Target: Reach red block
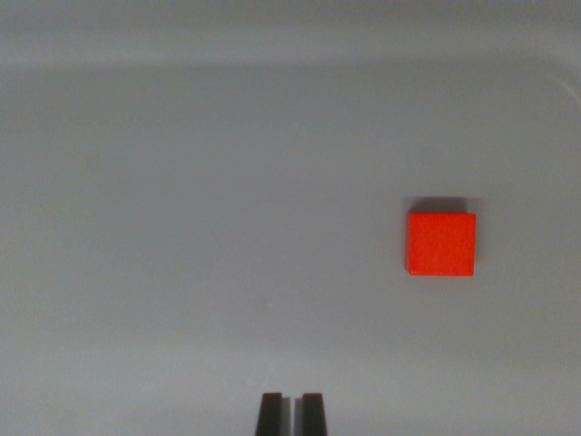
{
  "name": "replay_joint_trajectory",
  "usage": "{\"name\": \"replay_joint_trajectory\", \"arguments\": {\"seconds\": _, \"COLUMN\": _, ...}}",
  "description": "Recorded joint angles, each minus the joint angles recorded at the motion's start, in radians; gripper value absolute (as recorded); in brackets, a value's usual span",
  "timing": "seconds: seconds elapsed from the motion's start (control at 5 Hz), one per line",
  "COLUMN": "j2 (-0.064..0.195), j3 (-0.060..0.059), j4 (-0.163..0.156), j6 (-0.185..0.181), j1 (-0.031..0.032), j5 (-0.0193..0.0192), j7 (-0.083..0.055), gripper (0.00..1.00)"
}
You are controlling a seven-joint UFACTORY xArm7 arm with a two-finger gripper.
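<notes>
So the red block [440,243] sits flat on the grey table [182,182], off to the wrist view's right and farther out than my gripper [291,413]. Jaws nearly pinched together, holding nothing. I'm not lined up, so I'd guess a shift right comes next.

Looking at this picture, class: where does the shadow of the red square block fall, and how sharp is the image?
In the wrist view, the red square block casts a thin dark shadow along its top edge; the image is slightly soft, the pale grey table surface evenly lit without glare, and the dark claw tips look blurred.
</notes>
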State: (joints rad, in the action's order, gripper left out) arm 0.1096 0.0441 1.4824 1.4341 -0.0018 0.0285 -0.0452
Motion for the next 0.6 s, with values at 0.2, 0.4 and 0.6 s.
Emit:
{"name": "replay_joint_trajectory", "arguments": {"seconds": 0.2, "j2": 0.024, "j3": 0.005, "j4": -0.018, "j6": -0.041, "j1": -0.0063, "j5": -0.0014, "j7": -0.002, "gripper": 0.0}}
{"name": "replay_joint_trajectory", "arguments": {"seconds": 0.4, "j2": 0.024, "j3": 0.005, "j4": -0.018, "j6": -0.041, "j1": -0.0063, "j5": -0.0014, "j7": -0.002, "gripper": 0.0}}
{"name": "replay_joint_trajectory", "arguments": {"seconds": 0.6, "j2": 0.048, "j3": 0.01, "j4": -0.037, "j6": -0.083, "j1": -0.0126, "j5": -0.0027, "j7": -0.005, "gripper": 0.0}}
